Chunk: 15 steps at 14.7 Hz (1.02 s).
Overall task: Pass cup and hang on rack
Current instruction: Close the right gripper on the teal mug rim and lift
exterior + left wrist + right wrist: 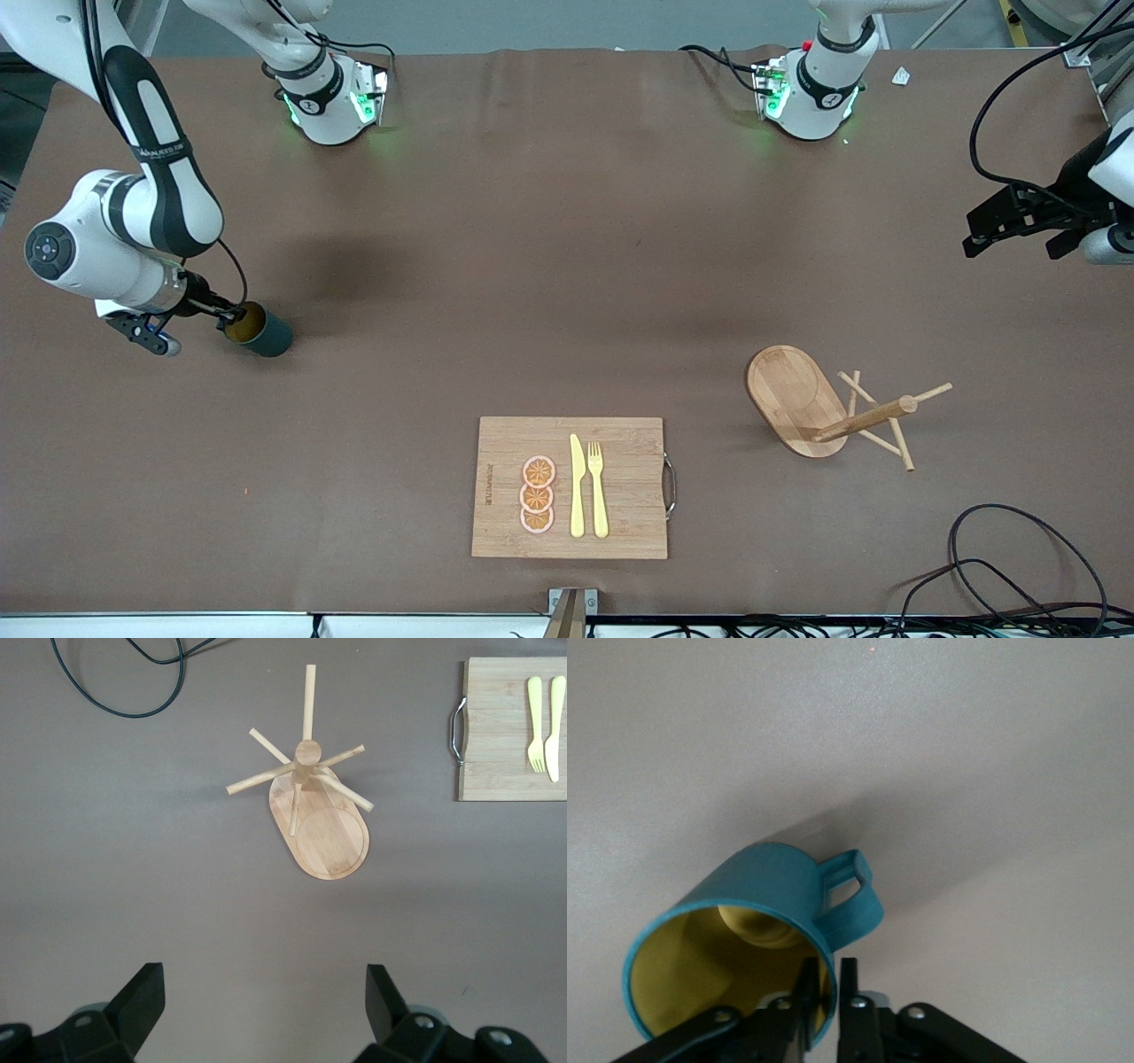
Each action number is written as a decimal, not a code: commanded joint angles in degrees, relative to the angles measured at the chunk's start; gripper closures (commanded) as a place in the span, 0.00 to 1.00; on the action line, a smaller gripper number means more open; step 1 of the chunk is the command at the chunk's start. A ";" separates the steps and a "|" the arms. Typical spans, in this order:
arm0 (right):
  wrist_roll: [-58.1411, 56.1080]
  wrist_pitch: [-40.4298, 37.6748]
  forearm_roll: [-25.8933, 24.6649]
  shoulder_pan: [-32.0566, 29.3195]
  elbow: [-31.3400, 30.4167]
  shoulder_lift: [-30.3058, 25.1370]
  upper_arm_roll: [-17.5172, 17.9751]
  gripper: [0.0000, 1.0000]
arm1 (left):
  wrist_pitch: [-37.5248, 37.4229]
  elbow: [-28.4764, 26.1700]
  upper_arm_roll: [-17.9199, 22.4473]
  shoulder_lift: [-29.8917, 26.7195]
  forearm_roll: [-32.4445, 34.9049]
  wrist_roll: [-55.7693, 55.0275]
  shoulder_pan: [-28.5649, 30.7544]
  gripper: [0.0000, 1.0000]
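The teal cup (266, 333) is upright toward the right arm's end of the table, its yellowish-brown mouth facing the right gripper (229, 319). In the right wrist view the right gripper (824, 970) is shut on the rim of the cup (771, 881), one finger inside and one outside, next to the handle. I cannot tell whether the cup touches the table. The wooden rack (795, 397) stands toward the left arm's end. The left gripper (1010, 235) hangs open and empty in the air; in its wrist view it (266, 992) looks down at the rack (326, 828).
A rectangular wooden cutting board (620, 523) with orange slices, a yellow knife and a fork lies near the front edge; it also shows in the left wrist view (496, 744). A black cable (1019, 567) loops at the front corner near the rack.
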 commanded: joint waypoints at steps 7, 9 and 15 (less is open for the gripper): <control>30.34 -5.96 0.80 16.03 0.06 -6.07 0.47 1.00 | -0.23 1.23 0.09 0.59 0.70 0.41 0.03 0.00; 40.71 -5.78 1.85 22.53 1.55 -5.90 0.47 1.00 | -0.23 1.23 0.09 0.59 0.61 0.41 0.03 0.00; 68.31 -5.17 8.88 39.85 11.29 -2.31 0.38 1.00 | -0.23 1.23 0.09 0.59 0.61 0.41 0.03 0.00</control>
